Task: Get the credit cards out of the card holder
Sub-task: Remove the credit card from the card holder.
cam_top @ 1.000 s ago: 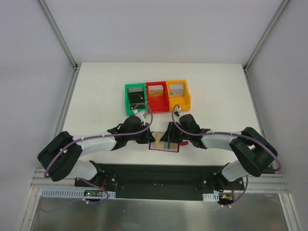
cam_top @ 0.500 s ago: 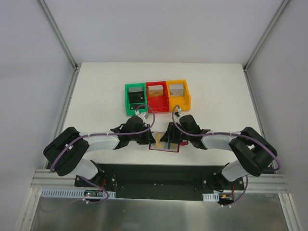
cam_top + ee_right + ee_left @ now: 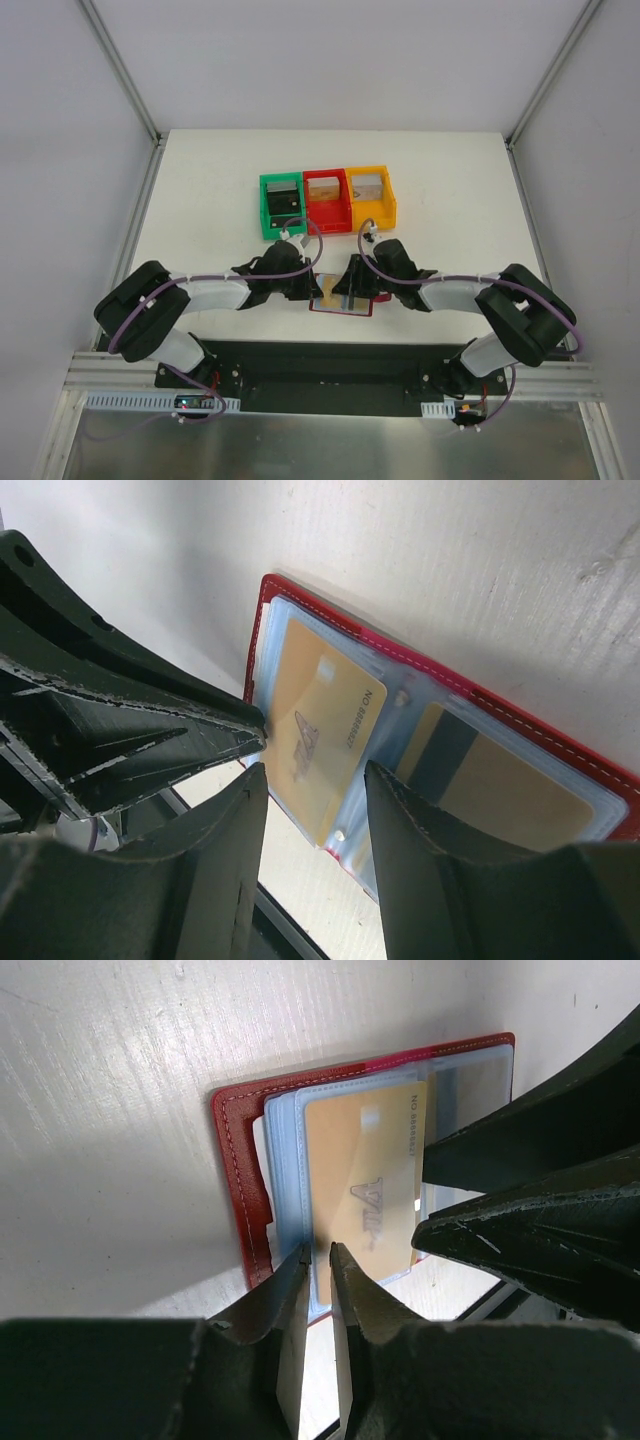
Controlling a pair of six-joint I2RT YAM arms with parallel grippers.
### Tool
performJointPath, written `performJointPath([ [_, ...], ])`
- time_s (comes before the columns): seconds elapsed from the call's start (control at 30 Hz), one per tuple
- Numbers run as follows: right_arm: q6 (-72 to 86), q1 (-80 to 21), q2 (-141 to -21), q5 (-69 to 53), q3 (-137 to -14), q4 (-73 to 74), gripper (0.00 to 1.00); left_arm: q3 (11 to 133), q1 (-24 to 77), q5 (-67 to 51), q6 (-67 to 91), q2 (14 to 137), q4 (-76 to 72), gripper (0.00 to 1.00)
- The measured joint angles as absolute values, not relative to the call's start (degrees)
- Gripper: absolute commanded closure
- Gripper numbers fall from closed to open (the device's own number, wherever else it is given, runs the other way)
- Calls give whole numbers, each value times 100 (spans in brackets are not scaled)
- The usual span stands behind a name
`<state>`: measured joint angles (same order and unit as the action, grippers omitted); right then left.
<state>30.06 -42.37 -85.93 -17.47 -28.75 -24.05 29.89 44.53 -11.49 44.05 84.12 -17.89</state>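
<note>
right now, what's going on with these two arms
Both arms are working on the open card holder lying on the table. The left tool, nearly closed, pinches the edge of its pale blue sleeve beside a tan credit card. The right tool is open, straddling that card, which is not out yet.

Dark red card holder (image 3: 238,1192), tan card (image 3: 361,1185)

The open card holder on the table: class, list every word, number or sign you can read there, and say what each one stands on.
"NO 88888..." runs along one edge of the tan card; its final digits are too blurred to read.
A slanted logo at mid-card, perhaps "VIP"; not sure.
On the second tan card: nothing readable.
On the card holder itself: no text.
</note>
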Motion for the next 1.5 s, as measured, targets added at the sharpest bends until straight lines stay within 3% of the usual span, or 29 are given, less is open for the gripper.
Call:
performJointPath([
  [0.73,3258,-4209,-8578,-1747,-2591,-2899,59,3175,4453,-996,4480,8608,-1640,98],
  [1.5,3736,-4018,-8680,-2132,-2123,-4060,57,3179,4453,-928,4587,8615,-1619,98],
])
